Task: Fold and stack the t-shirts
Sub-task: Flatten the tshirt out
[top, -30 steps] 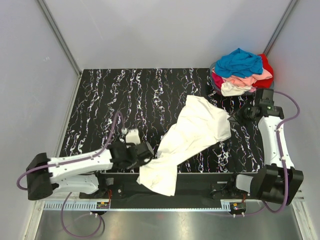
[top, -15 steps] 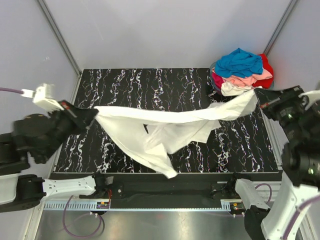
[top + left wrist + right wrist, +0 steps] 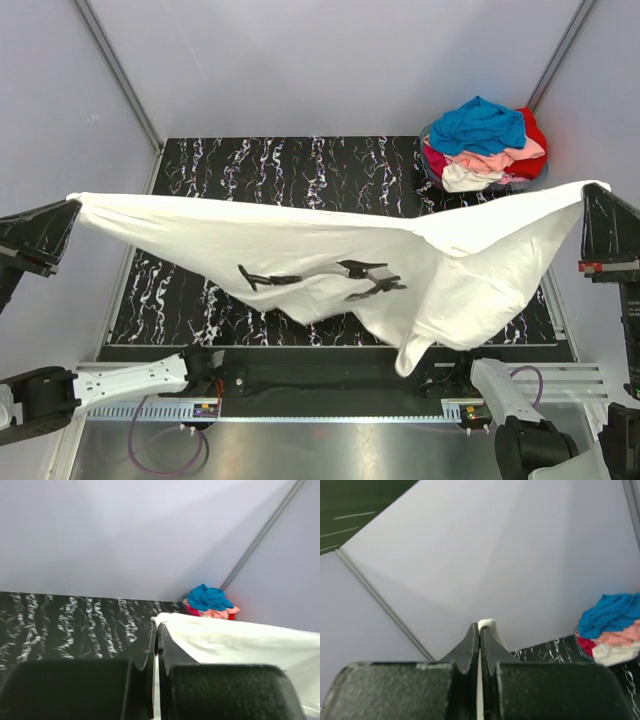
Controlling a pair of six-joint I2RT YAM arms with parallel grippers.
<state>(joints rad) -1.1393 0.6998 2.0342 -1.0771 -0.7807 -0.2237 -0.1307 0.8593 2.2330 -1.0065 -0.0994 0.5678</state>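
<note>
A cream-white t-shirt (image 3: 330, 250) hangs stretched wide in the air above the table, with dark printed marks near its middle. My left gripper (image 3: 72, 207) is shut on its left corner, raised high at the far left; the cloth (image 3: 240, 640) runs off to the right from the fingertips. My right gripper (image 3: 597, 190) is shut on the right corner, where a small tuft of cloth (image 3: 487, 624) pokes out above the jaws. One loose end of the shirt sags toward the table's front edge. The other t-shirts (image 3: 485, 140), blue, pink, red and cream, lie piled at the back right.
The black marbled table (image 3: 300, 170) lies under the shirt. The pile of shirts sits in a round container (image 3: 432, 165) in the back right corner. Grey walls close in the left, back and right sides. The arm bases stand along the near edge.
Both grippers have swung up and apart, lifting the white t-shirt from a crumpled heap on the table into a wide span held in the air.
</note>
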